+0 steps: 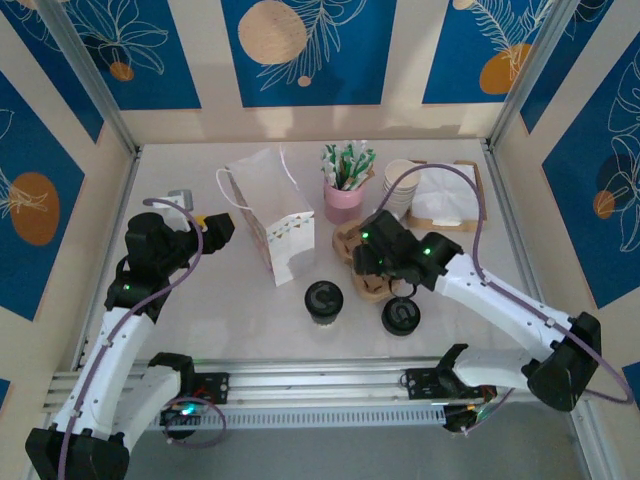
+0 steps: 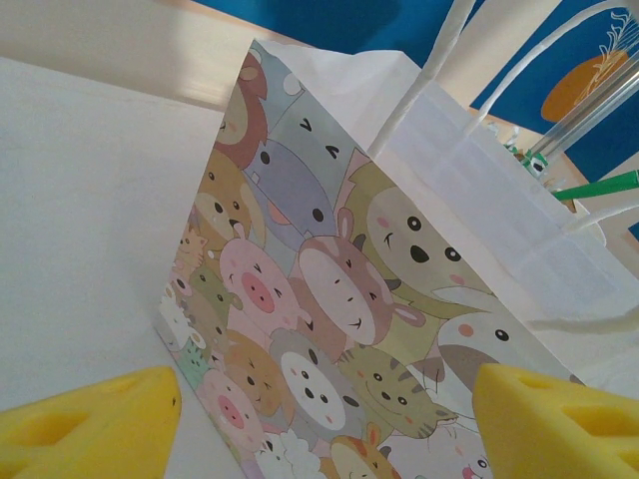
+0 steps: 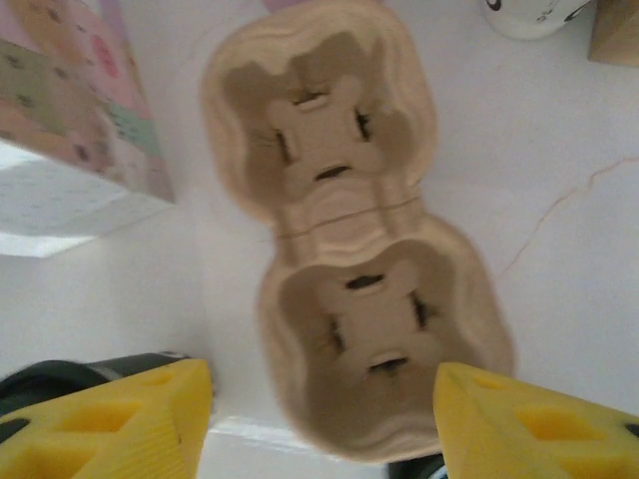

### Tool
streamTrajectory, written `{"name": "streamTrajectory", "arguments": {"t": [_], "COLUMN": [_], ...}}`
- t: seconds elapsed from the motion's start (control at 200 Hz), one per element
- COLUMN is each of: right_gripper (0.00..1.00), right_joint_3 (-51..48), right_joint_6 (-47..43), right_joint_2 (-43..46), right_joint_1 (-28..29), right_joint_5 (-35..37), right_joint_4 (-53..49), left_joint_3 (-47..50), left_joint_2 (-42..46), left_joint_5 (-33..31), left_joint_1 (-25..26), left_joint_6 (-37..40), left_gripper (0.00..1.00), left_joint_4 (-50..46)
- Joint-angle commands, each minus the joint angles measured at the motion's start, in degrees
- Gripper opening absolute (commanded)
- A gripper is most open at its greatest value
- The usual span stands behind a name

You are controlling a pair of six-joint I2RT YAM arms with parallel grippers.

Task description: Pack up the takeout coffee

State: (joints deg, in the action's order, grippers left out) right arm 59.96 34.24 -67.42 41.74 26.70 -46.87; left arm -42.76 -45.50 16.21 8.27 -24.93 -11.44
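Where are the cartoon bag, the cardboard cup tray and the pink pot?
cartoon bag (image 2: pixel 329 299): left wrist view, printed side.
cup tray (image 3: pixel 369 329): right wrist view, near well.
pink pot (image 1: pixel 342 205): top view, its wall.

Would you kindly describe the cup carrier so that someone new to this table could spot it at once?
Start at the white paper bag standing mid-table in the top view. Just right of it, in front of the pink pot of sticks, the cup carrier lies flat under the right gripper. It alone is pale brown moulded pulp with two empty wells end to end.
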Motion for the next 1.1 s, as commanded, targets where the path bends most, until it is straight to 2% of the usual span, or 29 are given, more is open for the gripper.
{"name": "streamTrajectory", "arguments": {"t": [0.0, 0.09, 0.225, 0.31, 0.47, 0.7, 1.096], "right_gripper": [0.58, 0.57, 0.55, 0.48, 0.48, 0.47, 0.44], "right_joint_3": [-2.01, -2.28, -2.01, -0.93, -0.37, -0.19, 0.59], "right_joint_6": [-12.59, -16.07, -20.57, -21.05, -21.06, -21.91, -22.82], "right_joint_2": [0.57, -0.69, -5.17, -9.33, -15.35, -17.27, -19.76], "right_joint_1": [-6.42, -8.96, -9.39, -10.0, -9.85, -9.57, -9.22], "right_joint_5": [-12.38, -14.92, -15.05, -15.6, -10.16, -8.11, -9.61], "right_joint_4": [6.53, 8.41, 10.54, 10.51, 11.39, 12.9, 13.3], "left_joint_3": [0.4, 0.48, 0.63, 0.58, 0.58, 0.65, 0.53], "left_joint_2": [0.76, 1.09, 1.46, 1.46, 1.72, 1.77, 1.55], "left_joint_5": [-0.12, -0.29, -0.65, -0.56, -0.96, -1.35, -1.55], "left_joint_1": [0.16, 0.16, 0.14, 0.21, 0.23, 0.17, 0.16], "left_joint_6": [0.6, 0.7, 0.68, 0.67, 0.92, 1.11, 1.37], "left_gripper": [0.77, 0.77, 0.77, 0.77, 0.77, 0.77, 0.77], "left_joint_4": [0.03, 0.09, 0.24, 0.28, 0.03, 0.1, -0.03]}}
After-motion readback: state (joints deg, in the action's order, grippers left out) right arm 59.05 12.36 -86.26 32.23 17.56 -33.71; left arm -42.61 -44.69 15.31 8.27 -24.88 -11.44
